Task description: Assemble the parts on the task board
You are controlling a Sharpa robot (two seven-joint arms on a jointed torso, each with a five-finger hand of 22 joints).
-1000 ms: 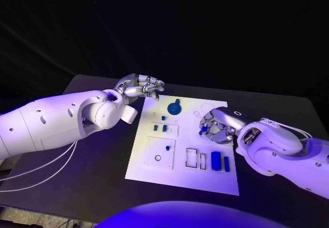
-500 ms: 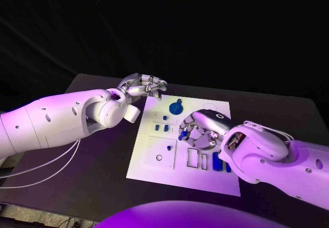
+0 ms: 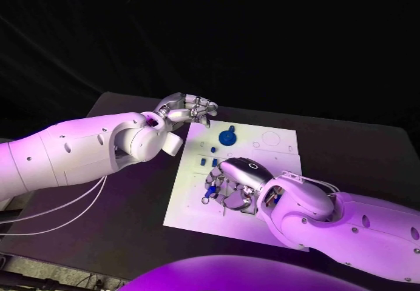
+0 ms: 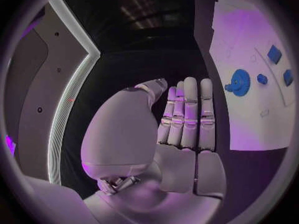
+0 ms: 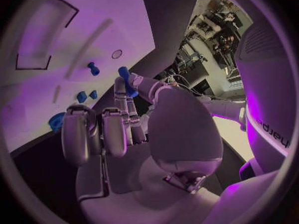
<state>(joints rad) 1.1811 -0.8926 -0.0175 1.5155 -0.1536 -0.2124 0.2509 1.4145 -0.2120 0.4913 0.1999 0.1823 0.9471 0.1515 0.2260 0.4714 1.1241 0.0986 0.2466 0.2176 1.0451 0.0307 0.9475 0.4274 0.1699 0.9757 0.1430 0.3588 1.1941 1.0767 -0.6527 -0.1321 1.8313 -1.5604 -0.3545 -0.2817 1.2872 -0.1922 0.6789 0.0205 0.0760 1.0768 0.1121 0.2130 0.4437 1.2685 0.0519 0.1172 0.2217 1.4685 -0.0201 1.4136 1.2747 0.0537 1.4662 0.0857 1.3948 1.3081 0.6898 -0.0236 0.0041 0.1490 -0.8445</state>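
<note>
Fig.: tabletop [image 3: 114, 236] carrying the white task board [image 3: 197, 215], two arms working over it.

Right robot hand [image 3: 229, 185] is hovering low over the board's middle, pinching one small blue part [image 5: 127, 81] at its fingertips; other fingers are curling in. Left robot hand [image 3: 188, 110] is waiting just beyond the board's far left corner, holding nothing; wrist view shows fingers straight and close together w/ thumb alongside.

Step in hand, judged: seating the held part in a board recess. Doing it well means aligning part w/ slot before lowering, descending straight, and releasing only once seated.

Count, head view: 1 board; 1 blue gear [image 3: 225, 137]; approx. 3 small blue blocks [image 3: 207, 162] below it; 1 pinched part. Rest of board is being hidden by the right arm.
</note>
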